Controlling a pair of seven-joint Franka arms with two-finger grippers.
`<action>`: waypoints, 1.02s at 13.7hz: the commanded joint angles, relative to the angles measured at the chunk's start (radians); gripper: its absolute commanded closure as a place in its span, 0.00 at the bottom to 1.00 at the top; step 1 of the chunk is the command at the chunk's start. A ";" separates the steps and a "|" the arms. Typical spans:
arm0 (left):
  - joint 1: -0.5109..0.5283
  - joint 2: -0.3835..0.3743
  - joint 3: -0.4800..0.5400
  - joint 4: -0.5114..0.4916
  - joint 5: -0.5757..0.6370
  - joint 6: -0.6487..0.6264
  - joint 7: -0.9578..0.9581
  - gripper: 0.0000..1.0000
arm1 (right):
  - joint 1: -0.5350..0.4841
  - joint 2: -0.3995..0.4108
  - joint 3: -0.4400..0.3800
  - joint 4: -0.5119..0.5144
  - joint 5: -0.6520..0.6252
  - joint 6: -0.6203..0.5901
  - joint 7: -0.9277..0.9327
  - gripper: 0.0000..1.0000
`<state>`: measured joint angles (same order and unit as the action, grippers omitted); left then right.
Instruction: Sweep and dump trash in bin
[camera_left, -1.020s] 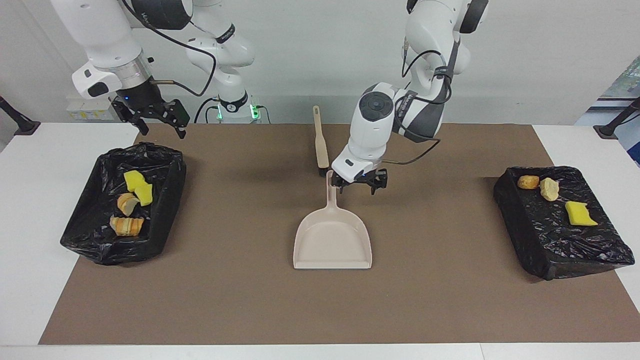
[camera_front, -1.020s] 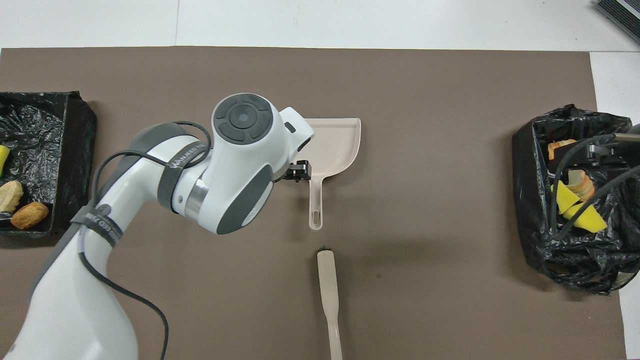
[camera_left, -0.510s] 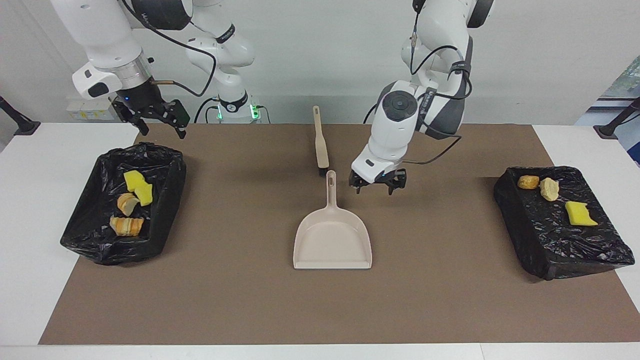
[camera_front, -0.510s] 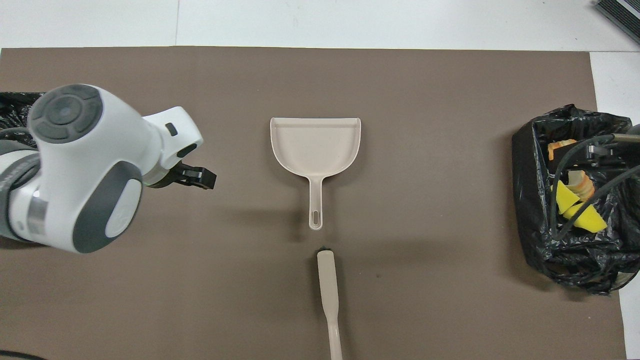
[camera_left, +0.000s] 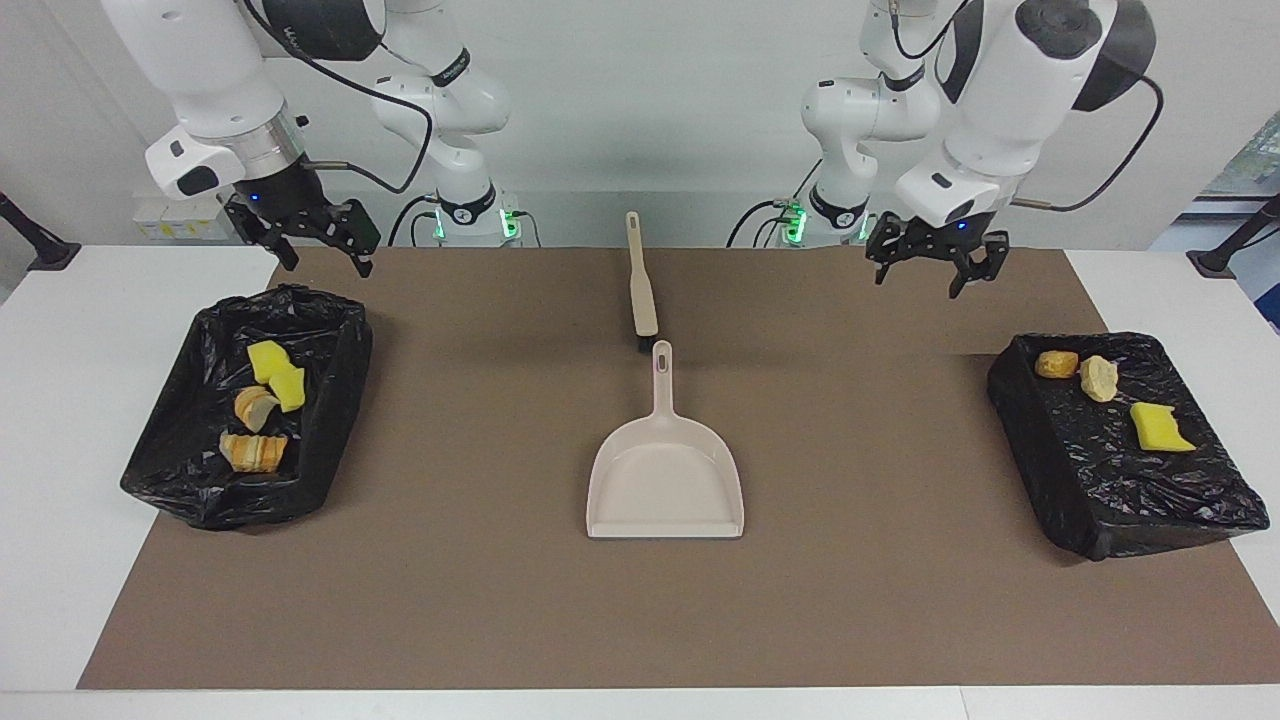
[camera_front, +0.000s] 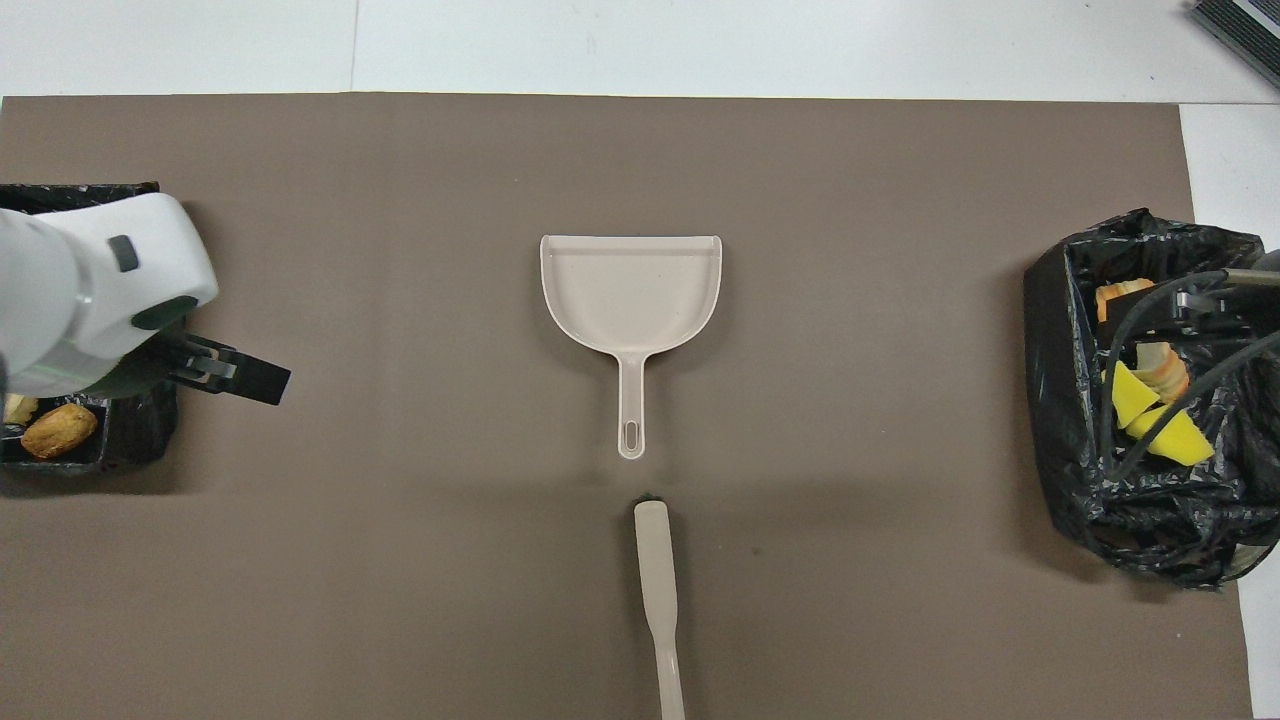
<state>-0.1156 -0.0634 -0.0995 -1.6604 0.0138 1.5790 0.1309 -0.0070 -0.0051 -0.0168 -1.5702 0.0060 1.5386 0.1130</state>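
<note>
With all trash binned and beige plastic dustpan parked, both spread, empty grippers, left moving and right idle, hang in the air; nothing left to sweep.

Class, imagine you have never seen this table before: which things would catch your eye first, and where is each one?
First the pale dustpan, empty, in the middle of the brown mat, with the brush just nearer the robots. Then two black-lined bins: the bin at the right arm's end holds yellow sponge and bread, and the tray at the left arm's end carries three more pieces.
</note>
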 joint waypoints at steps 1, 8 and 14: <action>0.037 0.026 0.000 0.103 -0.009 -0.083 0.042 0.00 | -0.010 -0.013 0.003 -0.013 0.006 -0.002 -0.009 0.00; 0.048 0.027 0.007 0.133 -0.020 -0.126 0.078 0.00 | -0.016 -0.013 0.003 -0.013 0.017 0.002 -0.010 0.00; 0.048 0.034 0.018 0.146 -0.031 -0.129 0.062 0.00 | -0.016 -0.013 0.003 -0.013 0.017 0.002 -0.010 0.00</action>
<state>-0.0817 -0.0394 -0.0812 -1.5449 -0.0005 1.4782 0.1840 -0.0100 -0.0051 -0.0205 -1.5701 0.0066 1.5386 0.1130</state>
